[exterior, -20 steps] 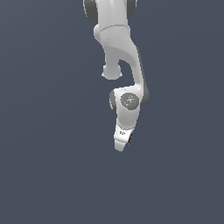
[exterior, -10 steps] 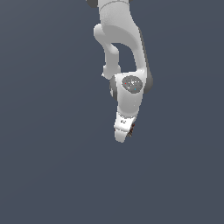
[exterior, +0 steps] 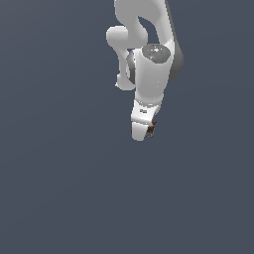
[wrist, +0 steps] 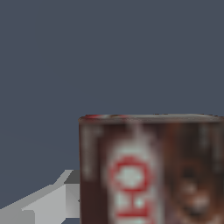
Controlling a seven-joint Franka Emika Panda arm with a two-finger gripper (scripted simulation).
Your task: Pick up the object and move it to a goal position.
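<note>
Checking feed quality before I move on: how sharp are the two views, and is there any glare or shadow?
Exterior view: flat, even light, no cast shadow or glare; the object is only a sliver beside the end effector. Wrist view: the object fills the lower right of the frame close up, its label pixelated and blurry, unreadable.

My arm [exterior: 151, 64] looks like smooth white plastic with a soft sheen, and a speckled grey metallic cap sits on the joint above my gripper [exterior: 143, 130]. The object [wrist: 151, 170] reads as printed cardboard or paper: dark red-brown, matt, with a blurred whitish patch and red lettering. Beside the object, one finger [wrist: 41, 201] looks plain matt grey. The ground [exterior: 59, 188] is flat, matt slate.
</note>
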